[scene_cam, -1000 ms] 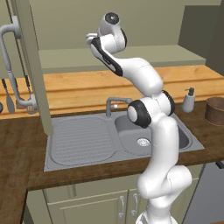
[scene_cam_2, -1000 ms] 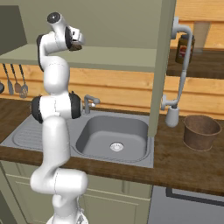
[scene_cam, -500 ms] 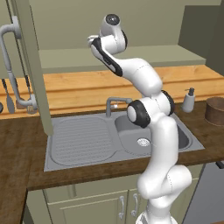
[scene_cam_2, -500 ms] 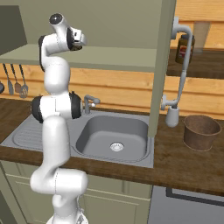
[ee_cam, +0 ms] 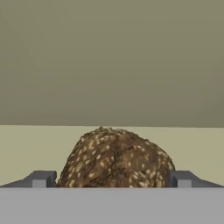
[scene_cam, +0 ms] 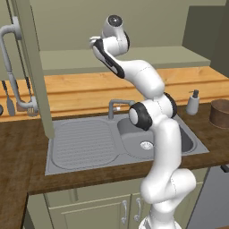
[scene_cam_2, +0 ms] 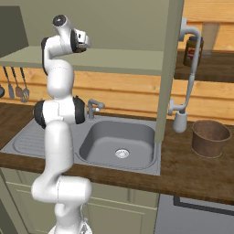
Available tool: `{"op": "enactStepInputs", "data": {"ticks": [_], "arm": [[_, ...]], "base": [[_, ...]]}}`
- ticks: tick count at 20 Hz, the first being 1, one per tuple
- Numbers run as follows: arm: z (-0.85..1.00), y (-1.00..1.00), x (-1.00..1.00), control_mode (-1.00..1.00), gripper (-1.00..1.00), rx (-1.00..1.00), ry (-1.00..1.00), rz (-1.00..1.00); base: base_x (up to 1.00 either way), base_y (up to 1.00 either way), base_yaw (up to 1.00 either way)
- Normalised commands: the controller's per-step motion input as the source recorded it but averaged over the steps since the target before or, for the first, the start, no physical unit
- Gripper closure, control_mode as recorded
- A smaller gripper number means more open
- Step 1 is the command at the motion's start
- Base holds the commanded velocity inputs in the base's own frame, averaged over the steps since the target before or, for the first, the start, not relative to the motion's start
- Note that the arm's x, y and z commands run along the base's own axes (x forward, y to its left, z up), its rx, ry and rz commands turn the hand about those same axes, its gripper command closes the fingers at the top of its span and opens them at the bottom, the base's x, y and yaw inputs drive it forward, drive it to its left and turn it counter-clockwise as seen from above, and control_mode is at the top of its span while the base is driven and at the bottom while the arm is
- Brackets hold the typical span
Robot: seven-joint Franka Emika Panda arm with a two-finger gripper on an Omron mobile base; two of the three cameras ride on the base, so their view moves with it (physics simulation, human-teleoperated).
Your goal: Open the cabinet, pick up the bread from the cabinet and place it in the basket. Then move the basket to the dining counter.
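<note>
Now the bread (ee_cam: pixel 116 157) lies on the pale green shelf (ee_cam: pixel 39 146) inside the cabinet (scene_cam: pixel 112 27), right between the two fingers (ee_cam: pixel 40 179), which stand wide open on either side of it and do not grip it. Compared with one second ago, the hand has come a little further into the cabinet, and the arm has leaned slightly forward; the rest of the scene has not changed.

The bread is a round, domed loaf, dark brown, with many small pale seeds scattered over its crust. In the hand view its lower part is hidden, so I cannot tell whether the fingers touch it. Behind it stands the plain back wall of the cabinet.

In the base views the gripper (scene_cam_2: pixel 84 41) is raised at the height of the shelf, pointing into the open cabinet. One door (scene_cam: pixel 33 67) stands open at the left in the left base view, with its long curved silver handle (scene_cam: pixel 11 49); the other door (scene_cam_2: pixel 169 68) stands open in the right base view.

Below, the grey steel sink (scene_cam: pixel 120 141) is set in the dark wood bench (scene_cam_2: pixel 196 171). The basket (scene_cam_2: pixel 210 138), brown and round, stands on this bench to the right of the sink, well apart from the hand. A soap bottle (scene_cam: pixel 193 103) stands near it, beside the sink. A dark jar (scene_cam_2: pixel 194 50) stands on another shelf further right.
</note>
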Motion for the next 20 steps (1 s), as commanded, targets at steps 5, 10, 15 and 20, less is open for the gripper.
{"op": "enactStepInputs", "data": {"ticks": [5, 10, 15, 20], "arm": [[-0.56, -0.06, -0.11, -1.0, 1.0, 0.0, 0.0, 0.0], [-0.65, -0.16, -0.53, -1.0, 1.0, 0.0, -0.12, 0.0], [-0.57, 0.0, -0.41, -1.0, 1.0, 0.0, -0.21, 0.0], [-0.22, 0.0, -0.35, -1.0, 1.0, 0.0, -0.22, 0.0]], "base": [[0.0, 0.0, 0.0], [0.0, 0.0, 0.0], [0.0, 0.0, 0.0], [0.0, 0.0, 0.0]]}}
